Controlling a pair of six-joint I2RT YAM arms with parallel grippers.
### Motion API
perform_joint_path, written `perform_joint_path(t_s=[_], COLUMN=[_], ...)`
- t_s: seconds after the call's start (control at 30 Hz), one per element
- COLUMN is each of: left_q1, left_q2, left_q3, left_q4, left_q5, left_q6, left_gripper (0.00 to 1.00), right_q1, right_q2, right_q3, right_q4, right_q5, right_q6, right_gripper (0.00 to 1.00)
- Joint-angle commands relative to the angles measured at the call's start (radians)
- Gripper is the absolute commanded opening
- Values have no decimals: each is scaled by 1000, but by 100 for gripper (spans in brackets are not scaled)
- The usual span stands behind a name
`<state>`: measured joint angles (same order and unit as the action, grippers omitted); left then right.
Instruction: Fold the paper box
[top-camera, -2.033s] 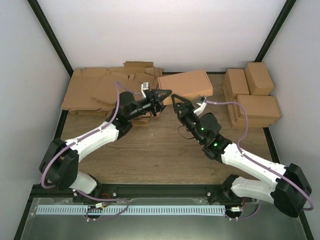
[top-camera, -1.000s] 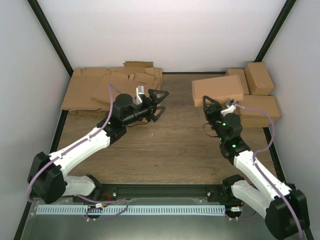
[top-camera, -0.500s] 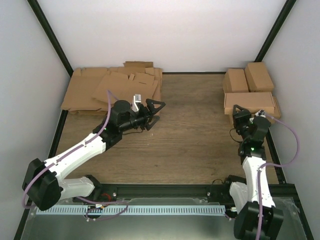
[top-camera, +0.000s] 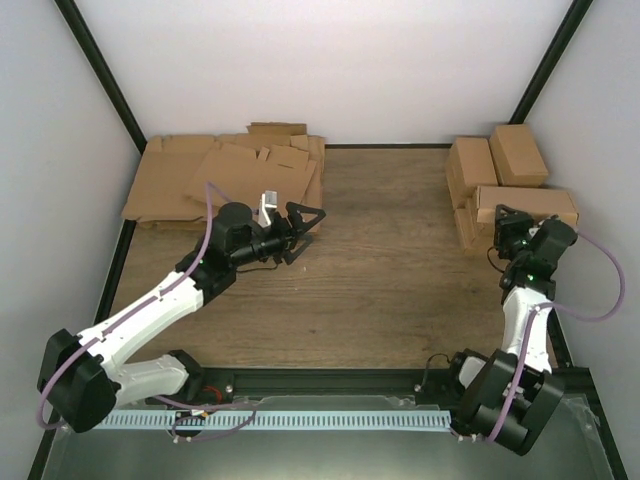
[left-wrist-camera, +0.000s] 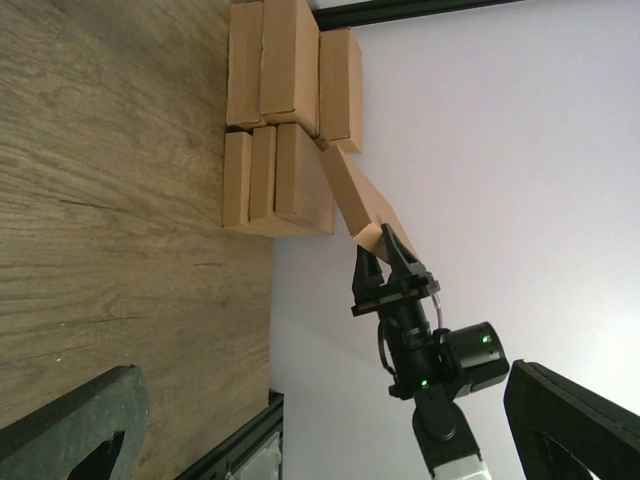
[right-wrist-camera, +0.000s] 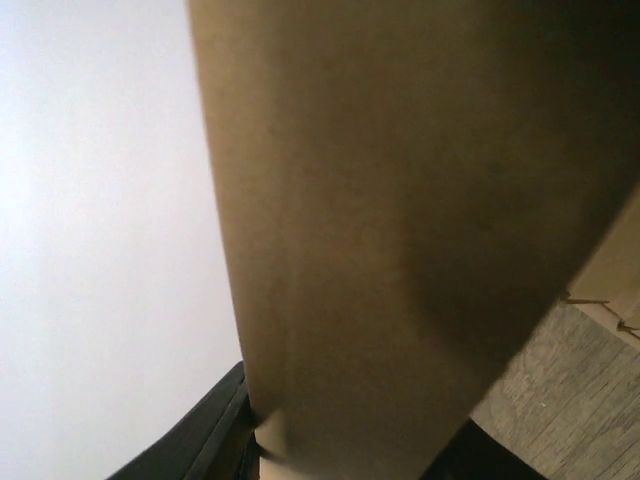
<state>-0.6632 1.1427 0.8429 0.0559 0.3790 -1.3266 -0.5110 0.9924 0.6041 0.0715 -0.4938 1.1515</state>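
left gripper hangs around 10 o'clock, fingers wide apart, empty. right gripper at 3 o'clock is clamped on the near edge of the paper box, folded shut and tilted over the finished boxes beyond it, so this reads as drop-off. next move: lower it flat onto that stack, then release; flat sheets wait at 11.

Bright, even light from above in the top view, soft faint shadows on the wooden table, white wall slightly washed out, no harsh glare, left wrist view sharp, right wrist view filled by the paper box, close, blurred, shaded dark toward its right side
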Motion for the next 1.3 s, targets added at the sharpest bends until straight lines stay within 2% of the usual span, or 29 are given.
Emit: perform_joint_path(t_s=[0.0, 0.27, 0.6, 0.73, 0.9, 1.27], left_q1=[12, 19, 22, 22, 22, 22], left_q2=[28, 77, 113, 122, 134, 143], left_q3=[17, 44, 59, 57, 60, 66], left_q4=[-19, -9, -13, -13, -11, -23], left_q5=[54, 85, 97, 93, 97, 98], left_q6=[38, 49, 56, 54, 52, 62], left_gripper=[100, 100, 100, 100, 100, 100], right_q1=[-27, -43, -80, -88, -89, -89], right_q2=[63, 193, 297, 284, 204, 188], right_q3=[79, 186, 258, 228, 163, 85], right_q4=[20, -16, -14, -7, -10, 130], right_q5=[-52, -105, -141, -129, -38, 91], right_q6=[-43, -88, -81, -66, -39, 92], right_gripper=[34, 40, 39, 37, 36, 36])
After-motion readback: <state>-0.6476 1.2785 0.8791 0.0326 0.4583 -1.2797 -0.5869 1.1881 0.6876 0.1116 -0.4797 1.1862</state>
